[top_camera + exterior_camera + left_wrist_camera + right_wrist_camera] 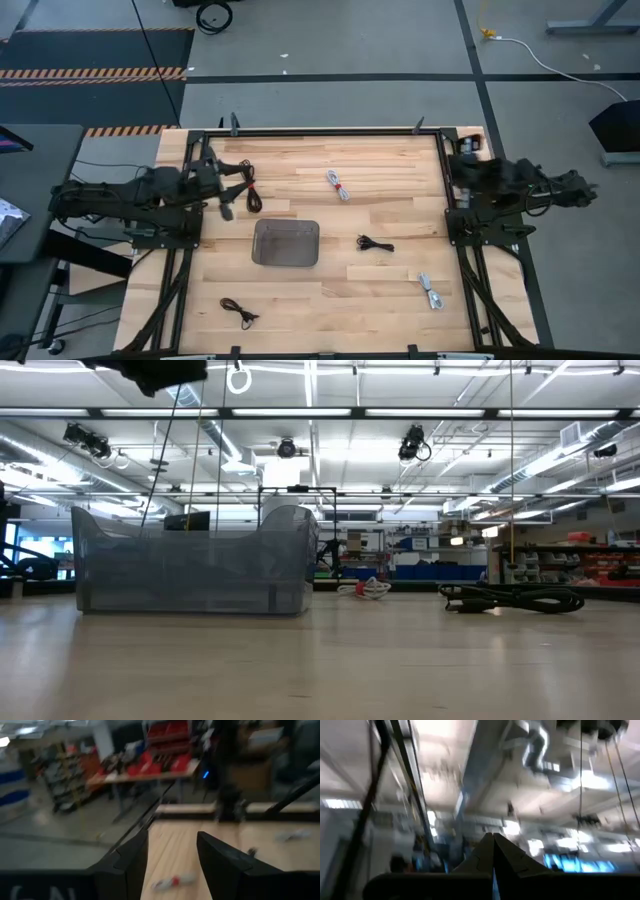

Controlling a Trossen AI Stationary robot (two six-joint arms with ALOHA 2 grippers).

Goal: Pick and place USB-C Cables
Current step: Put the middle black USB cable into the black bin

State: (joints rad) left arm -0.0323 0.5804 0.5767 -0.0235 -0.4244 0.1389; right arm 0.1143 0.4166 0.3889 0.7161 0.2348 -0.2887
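Five small bundled cables, all lying flat, scattered around the tray. Black cable beyond the tray's far-left corner, looped long, close beside the left claw. White cable with red tie beyond the far-right corner. Black cable just right of the tray. Grey-white cable near-right, well apart. Black cable near-left.
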